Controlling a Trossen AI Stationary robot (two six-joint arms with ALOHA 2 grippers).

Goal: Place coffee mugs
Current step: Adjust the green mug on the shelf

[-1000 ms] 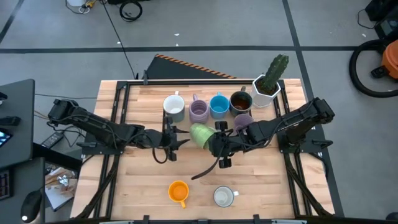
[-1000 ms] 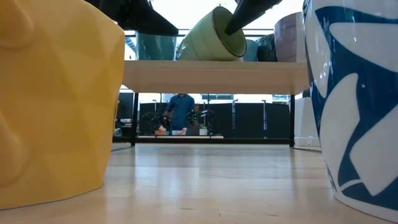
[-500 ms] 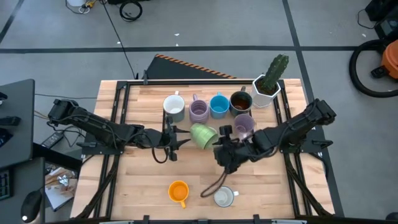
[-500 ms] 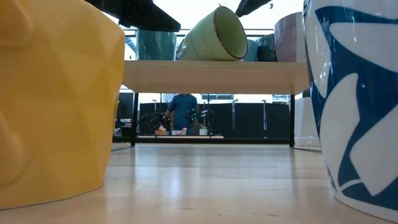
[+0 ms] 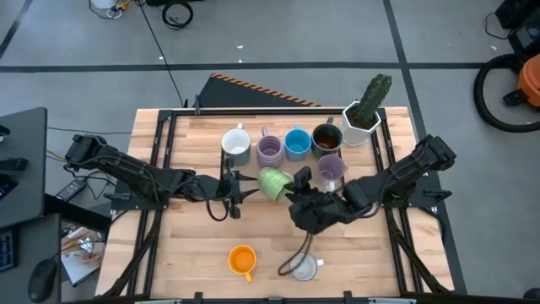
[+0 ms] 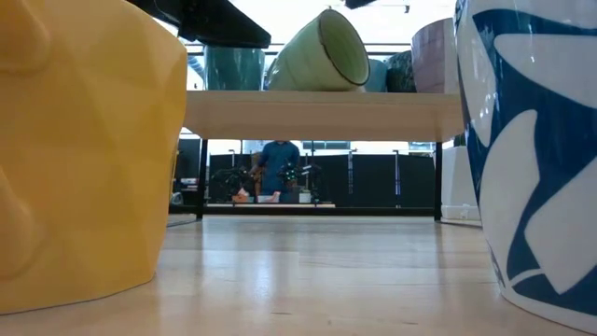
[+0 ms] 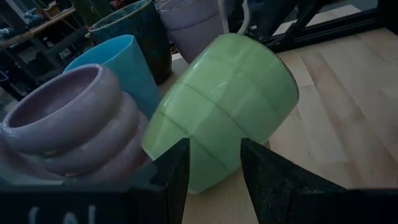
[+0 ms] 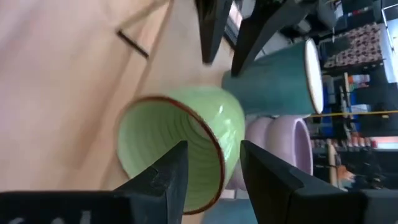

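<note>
The green mug (image 5: 274, 181) is tilted at the table's middle. Its base is down by a lavender mug (image 7: 68, 124) and its mouth (image 8: 165, 149) faces the near right. My left gripper (image 5: 246, 187) is open, with its fingers (image 7: 177, 171) close to the mug's base side. My right gripper (image 5: 295, 194) is open, a little off the mug's mouth and apart from it. White (image 5: 237, 145), lavender (image 5: 270, 150), blue (image 5: 296, 143) and dark brown (image 5: 326, 138) mugs stand in a row behind it. Another lavender mug (image 5: 331, 170) stands to its right. My left gripper has its open fingers at the lower side of the green mug near its base (image 7: 211, 162), coming level from the table's left. I cannot tell whether they touch the mug.
An orange mug (image 5: 242, 259) and a white mug (image 5: 304, 267) stand near the front edge, large in the low view (image 6: 84, 140) (image 6: 532, 140). A white planter with a cactus (image 5: 363, 114) stands at the far right. A dark cable (image 5: 291, 257) hangs from my right gripper over the white mug.
My right gripper had a finger at the green mug's mouth. It has drawn out of it and moved up. The green mug has stayed tilted where it was.
</note>
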